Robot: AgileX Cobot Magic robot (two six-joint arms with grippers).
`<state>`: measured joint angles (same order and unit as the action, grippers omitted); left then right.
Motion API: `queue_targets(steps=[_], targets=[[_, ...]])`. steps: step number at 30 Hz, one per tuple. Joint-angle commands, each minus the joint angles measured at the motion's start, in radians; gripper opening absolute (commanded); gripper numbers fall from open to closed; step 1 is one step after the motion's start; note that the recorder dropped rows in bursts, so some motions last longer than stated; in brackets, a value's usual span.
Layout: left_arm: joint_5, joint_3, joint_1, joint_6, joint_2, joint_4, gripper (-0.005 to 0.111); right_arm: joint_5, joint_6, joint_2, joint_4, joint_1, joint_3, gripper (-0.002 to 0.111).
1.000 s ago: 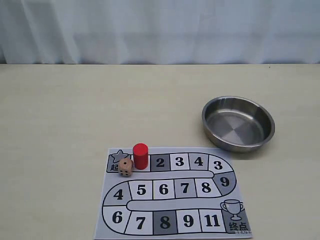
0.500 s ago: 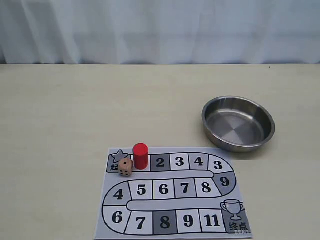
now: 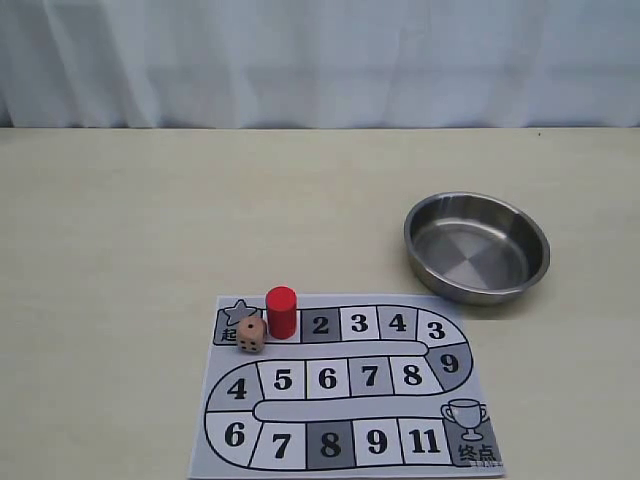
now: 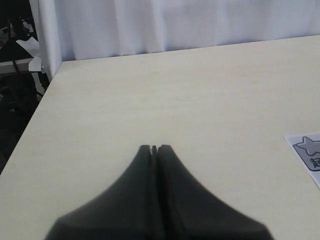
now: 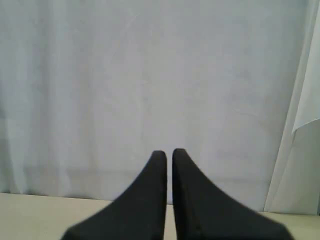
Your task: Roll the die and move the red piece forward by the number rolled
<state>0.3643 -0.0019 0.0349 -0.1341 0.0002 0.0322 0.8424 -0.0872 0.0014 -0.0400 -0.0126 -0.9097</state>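
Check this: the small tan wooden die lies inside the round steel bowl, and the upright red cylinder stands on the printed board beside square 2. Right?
No. The exterior view shows the tan wooden die on the printed board, left of the red cylinder, not in the steel bowl. The rest holds.

The game board point(image 3: 340, 411) shows squares numbered 2 to 11, plus "起" and "终点".
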Motion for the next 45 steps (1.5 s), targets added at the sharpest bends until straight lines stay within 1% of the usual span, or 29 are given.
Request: queue_targets(steps=[1,9,12,15,18,19,20,21,32,45], targets=[[-0.01,0.002,0.0,0.004,0.0,0.005,0.0,-0.213,-0.006,-0.001,0.011,0.01,0.196,0.004],[-0.01,0.002,0.0,0.004,0.0,0.005,0.0,-0.645,-0.006,-0.001,0.011,0.01,0.563,0.004],[-0.01,0.002,0.0,0.004,0.0,0.005,0.0,-0.802,-0.051,-0.001,0.011,0.01,0.687,0.004],[-0.01,0.002,0.0,0.004,0.0,0.005,0.0,-0.921,-0.114,-0.001,0.011,0.01,0.801,0.004],[-0.01,0.002,0.0,0.004,0.0,0.005,0.0,-0.998,-0.119,-0.001,0.011,0.01,0.905,0.004],[-0.01,0.002,0.0,0.004,0.0,0.005,0.0,-1.012,-0.119,-0.001,0.011,0.01,0.91,0.004],[-0.01,0.002,0.0,0.004,0.0,0.005,0.0,-0.992,-0.122,-0.001,0.011,0.01,0.91,0.004],[-0.01,0.002,0.0,0.004,0.0,0.005,0.0,-0.918,-0.122,-0.001,0.011,0.01,0.91,0.004],[-0.01,0.002,0.0,0.004,0.0,0.005,0.0,-0.733,-0.109,-0.001,0.0,0.01,0.91,0.004],[-0.01,0.002,0.0,0.004,0.0,0.005,0.0,-0.696,-0.114,-0.001,0.003,0.01,0.91,0.004]])
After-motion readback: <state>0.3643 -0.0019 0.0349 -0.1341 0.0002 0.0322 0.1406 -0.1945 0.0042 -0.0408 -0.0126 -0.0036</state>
